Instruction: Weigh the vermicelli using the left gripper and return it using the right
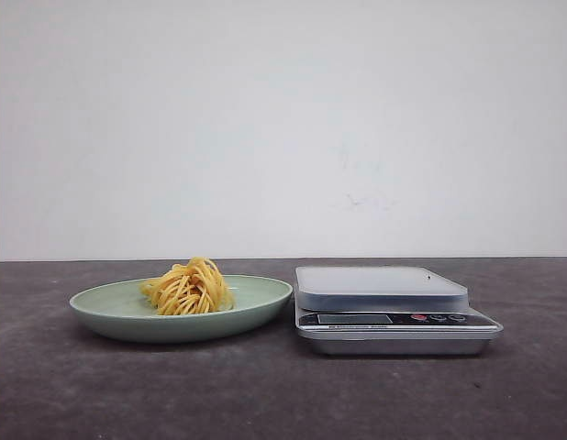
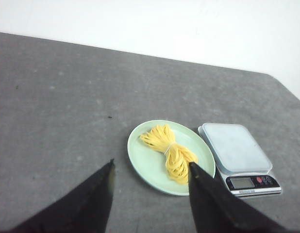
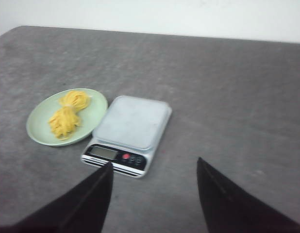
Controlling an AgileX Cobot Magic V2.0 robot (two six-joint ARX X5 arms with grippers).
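Vermicelli (image 1: 189, 288): one loose yellow nest, sitting near the middle of the pale green plate (image 1: 261, 302) on the dark grey table (image 1: 82, 394). In the front view, the plate is lying just beside the digital scale (image 1: 394, 312), to its left, apparently so the carry to the weighing platform (image 1: 380, 278) is short. Neither arm is showing in this view. The platform is bare, so weighing is judged already over.

Left wrist view: the left gripper (image 2: 151, 177) is hovering above and back from the plate, well apart from it, jaws spread and holding nothing. The noodles are showing here as a bundle pinched at the waist, lying across the plate. This gripper is sitting on the plate's side, fitting its role as the one to lift the nest onto the scale.

Right wrist view: the right gripper (image 3: 155, 174) is hanging high over the table on the scale's side, jaws likewise spread and empty, looking down on the scale's front panel. Presumably it has already made the return trip.

Markings: the scale's panel is carrying a small display and red and dark buttons; any lettering is too small to read. The display is showing no legible figure. No brand is visible on the plate.
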